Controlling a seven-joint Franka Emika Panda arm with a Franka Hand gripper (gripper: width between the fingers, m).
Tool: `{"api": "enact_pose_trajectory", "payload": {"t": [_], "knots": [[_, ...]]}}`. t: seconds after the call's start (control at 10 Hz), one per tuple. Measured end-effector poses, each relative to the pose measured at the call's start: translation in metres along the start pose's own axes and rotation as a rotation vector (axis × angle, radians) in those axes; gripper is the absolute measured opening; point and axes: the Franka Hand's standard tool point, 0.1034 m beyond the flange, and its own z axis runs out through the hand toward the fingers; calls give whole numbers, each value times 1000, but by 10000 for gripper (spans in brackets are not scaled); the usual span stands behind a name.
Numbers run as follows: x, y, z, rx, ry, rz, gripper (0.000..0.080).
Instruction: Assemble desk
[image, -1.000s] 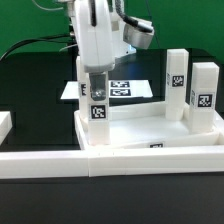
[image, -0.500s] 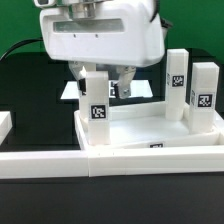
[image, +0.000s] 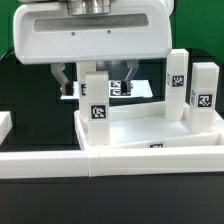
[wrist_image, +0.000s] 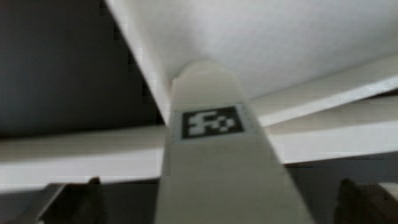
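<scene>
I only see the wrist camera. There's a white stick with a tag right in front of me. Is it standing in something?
Observer: Yes. That leg stands upright at a corner of the desk top.
Operator: Are there more sticks like it?
Observer: A second leg and a third leg stand upright at the top's end, on the exterior view's right.
Operator: What's behind the desk?
Observer: The marker board lies flat on the table behind it.
</scene>
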Motion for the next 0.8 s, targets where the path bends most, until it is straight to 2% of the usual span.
{"api": "enact_pose_trajectory", "payload": {"t": [0.3,0.4,0.5,0.8], "knots": [[-1,0,1,-2,8,55,607],[-1,0,1,-2,8,138,470],[-1,0,1,-2,8,178,298],[-1,2,1,-3,9,367,287]]}}
